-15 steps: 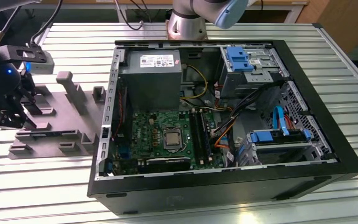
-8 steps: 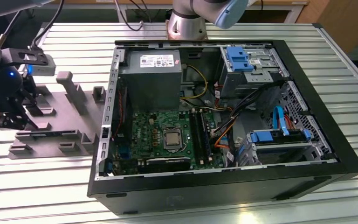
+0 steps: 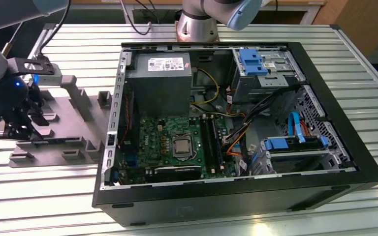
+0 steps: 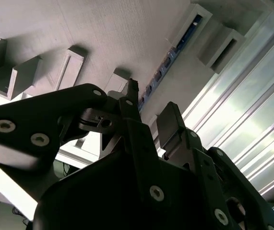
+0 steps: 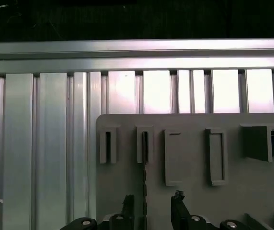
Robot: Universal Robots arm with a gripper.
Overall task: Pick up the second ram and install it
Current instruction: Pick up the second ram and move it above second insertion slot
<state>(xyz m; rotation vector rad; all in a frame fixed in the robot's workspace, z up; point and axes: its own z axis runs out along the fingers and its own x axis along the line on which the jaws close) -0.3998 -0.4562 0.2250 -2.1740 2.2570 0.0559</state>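
Observation:
The second ram point(image 5: 144, 163) stands on edge in a slot of the mauve-grey fixture plate point(image 5: 252, 191), thin and dark. In the second wrist view the ram point(image 4: 175, 52) shows bluish-green with a row of small chips. My gripper point(image 5: 152, 206) hangs just above the plate, open, one finger on each side of the stick's near end and a gap left on both sides. Its black fingers point(image 4: 171, 122) frame the ram in both wrist views. At the exterior view's left the gripper point(image 3: 18, 130) sits low over the fixture plate point(image 3: 64, 142).
An open computer case point(image 3: 228, 123) lies in the middle of the slatted aluminium table point(image 3: 373, 54), its green motherboard point(image 3: 169, 142) carrying long black socket rails point(image 3: 210, 142). Raised fixture blocks point(image 3: 77, 93) stand between gripper and case. The table edge point(image 5: 137, 48) runs beyond the plate.

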